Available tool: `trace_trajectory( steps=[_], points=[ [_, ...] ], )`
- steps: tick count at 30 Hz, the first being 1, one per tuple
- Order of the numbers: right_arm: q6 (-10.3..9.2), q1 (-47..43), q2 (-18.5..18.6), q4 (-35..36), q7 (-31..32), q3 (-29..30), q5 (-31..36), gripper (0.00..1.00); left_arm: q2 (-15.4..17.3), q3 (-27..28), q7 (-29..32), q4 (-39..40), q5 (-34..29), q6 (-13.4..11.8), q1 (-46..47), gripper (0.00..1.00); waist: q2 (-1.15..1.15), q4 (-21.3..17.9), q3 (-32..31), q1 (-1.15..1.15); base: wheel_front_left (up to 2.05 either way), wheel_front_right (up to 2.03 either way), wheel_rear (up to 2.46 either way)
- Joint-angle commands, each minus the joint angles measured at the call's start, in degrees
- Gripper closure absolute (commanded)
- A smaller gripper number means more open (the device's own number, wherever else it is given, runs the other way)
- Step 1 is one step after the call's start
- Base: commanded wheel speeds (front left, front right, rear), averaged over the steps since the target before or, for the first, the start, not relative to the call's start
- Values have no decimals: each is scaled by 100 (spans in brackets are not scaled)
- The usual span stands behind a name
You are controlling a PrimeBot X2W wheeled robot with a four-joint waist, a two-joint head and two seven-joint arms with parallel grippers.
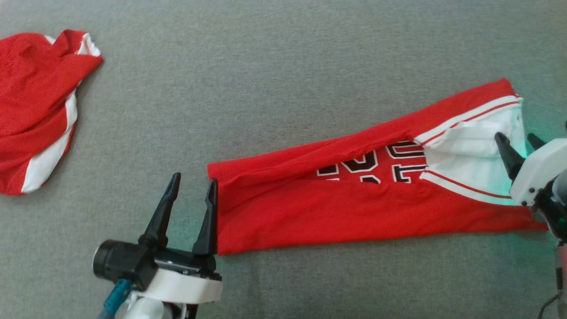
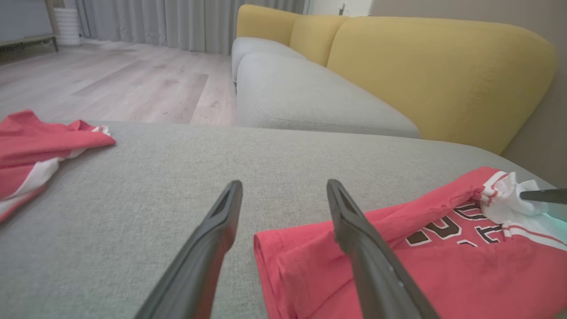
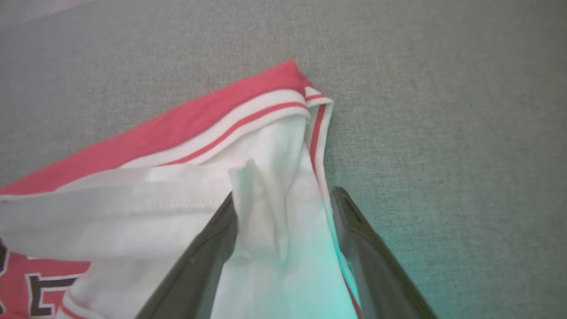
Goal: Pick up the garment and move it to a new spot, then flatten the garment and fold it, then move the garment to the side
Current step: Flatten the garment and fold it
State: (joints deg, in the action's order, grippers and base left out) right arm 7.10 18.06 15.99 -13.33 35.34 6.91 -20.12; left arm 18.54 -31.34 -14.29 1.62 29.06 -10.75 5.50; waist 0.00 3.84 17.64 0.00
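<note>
The garment is a red jersey with white trim and dark lettering, lying as a long folded strip on the grey cushion. My left gripper stands open at its left end, the right finger against the red edge; in the left wrist view the left gripper holds nothing. My right gripper is open over the white neck end. In the right wrist view white fabric lies loose between the spread fingers of the right gripper.
A second red and white garment lies crumpled at the cushion's far left, also in the left wrist view. A sofa with a yellow back runs behind. Wooden floor lies beyond the cushion's edge.
</note>
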Motion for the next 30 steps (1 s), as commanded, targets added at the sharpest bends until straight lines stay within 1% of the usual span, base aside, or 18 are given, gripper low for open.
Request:
trace_trajectory(
  steps=[1,4,8,12,16,19,20,21,22,23,26,30],
  points=[
    [39,148,30,73,47,-36,127,0,-43,313,-69,128,-211,62,-33,0,0,60,46,0,0,0,0],
    [39,171,31,-183,123,-51,359,0,-313,527,-70,49,-497,273,-229,0,0,138,64,0,0,0,0],
    [39,92,32,-443,273,-49,415,0,-603,793,-70,-88,-759,568,-428,0,0,212,38,0,0,0,0],
    [39,-79,71,-612,462,-27,338,0,-846,1087,-70,-169,-960,812,-572,0,0,243,-65,0,0,0,0],
    [39,-320,121,-644,706,-107,129,0,-1008,1372,-70,-207,-1157,1020,-734,0,0,245,-179,0,0,0,0],
    [39,-451,143,-598,803,-315,-98,0,-1111,1563,-71,-255,-1264,1167,-831,0,0,222,-250,0,0,0,0],
    [39,-465,135,-580,775,-370,-189,18,-1150,1616,-71,-277,-1300,1208,-853,0,0,212,-277,0,0,0,0],
    [39,-464,117,-570,711,-366,-246,89,-1191,1660,-71,-298,-1335,1245,-875,0,0,201,-300,0,0,0,0],
    [39,-463,108,-561,654,-395,-293,100,-1230,1694,-71,-315,-1368,1286,-892,0,0,191,-329,0,0,0,0],
    [39,-452,114,-542,573,-417,-348,100,-1268,1721,-71,-328,-1398,1324,-907,0,0,183,-354,0,0,0,0],
    [39,-385,160,-600,199,-238,-394,100,-1365,1798,-71,-365,-1467,1412,-958,0,0,167,-465,0,0,0,0],
    [39,-350,353,-783,-168,115,-361,100,-1452,1908,-71,-411,-1523,1493,-1080,0,0,163,-665,0,0,0,0]
  ],
)
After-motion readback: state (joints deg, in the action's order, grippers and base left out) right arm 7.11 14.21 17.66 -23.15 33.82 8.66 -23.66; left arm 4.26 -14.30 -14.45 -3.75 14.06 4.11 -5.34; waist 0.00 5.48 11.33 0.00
